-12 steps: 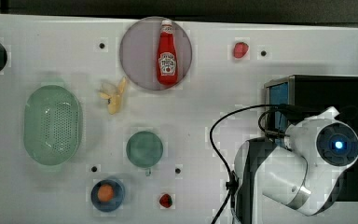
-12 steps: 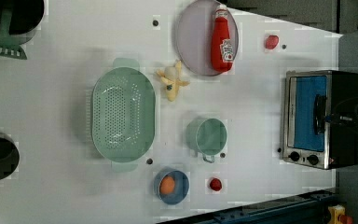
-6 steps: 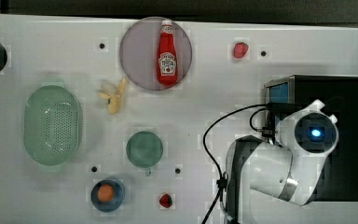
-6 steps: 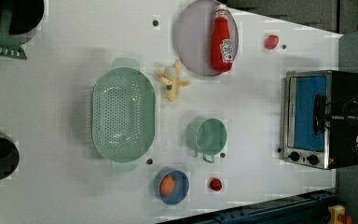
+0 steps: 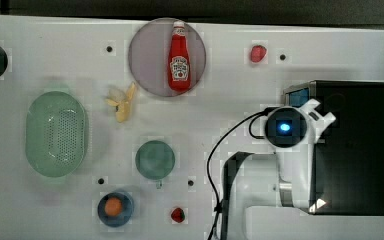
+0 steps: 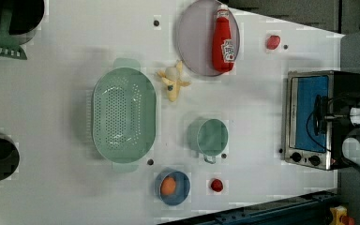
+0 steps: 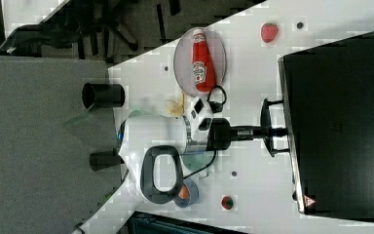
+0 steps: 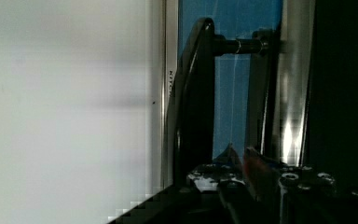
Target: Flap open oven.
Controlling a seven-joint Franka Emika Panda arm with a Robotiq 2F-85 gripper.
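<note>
The oven door's handle has narrowly set fingers between it and the door, bar axis crossing the gripper.

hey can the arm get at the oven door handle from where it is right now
Probably yes. In the right view the gripper is already at the oven front, and the wrist view shows the dark bar handle right ahead, with nothing between them. The door looks closed. The fingers are between the handle and the door, not gripping the handle.
</note>
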